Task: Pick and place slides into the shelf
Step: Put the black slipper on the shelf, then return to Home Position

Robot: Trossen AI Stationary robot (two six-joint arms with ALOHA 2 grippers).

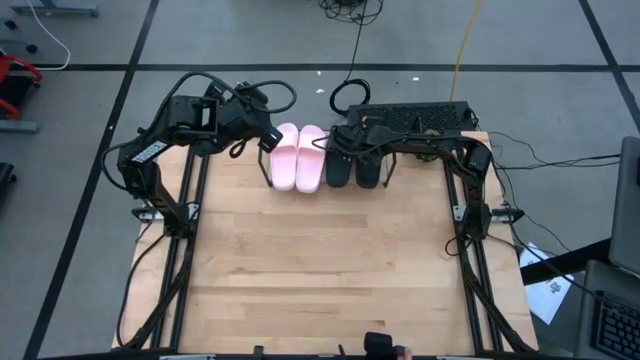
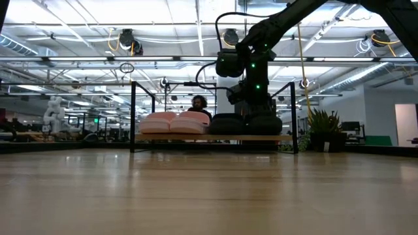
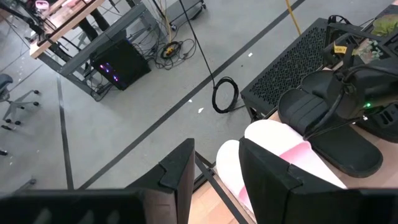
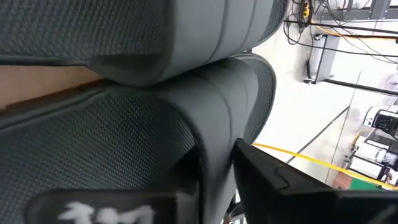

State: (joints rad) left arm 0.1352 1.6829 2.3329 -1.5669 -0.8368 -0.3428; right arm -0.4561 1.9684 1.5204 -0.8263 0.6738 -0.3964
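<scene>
Shelf (image 1: 300,190) w/ pink slides (image 1: 298,157), black slides (image 1: 354,165); no legible labels.

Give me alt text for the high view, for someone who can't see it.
Seen from above, four slides sit side by side on the shelf at the table's far edge: a pink pair on the left, a black pair on the right. The right end effector is at the black pair; the left end effector hovers beside the pink pair.
</scene>
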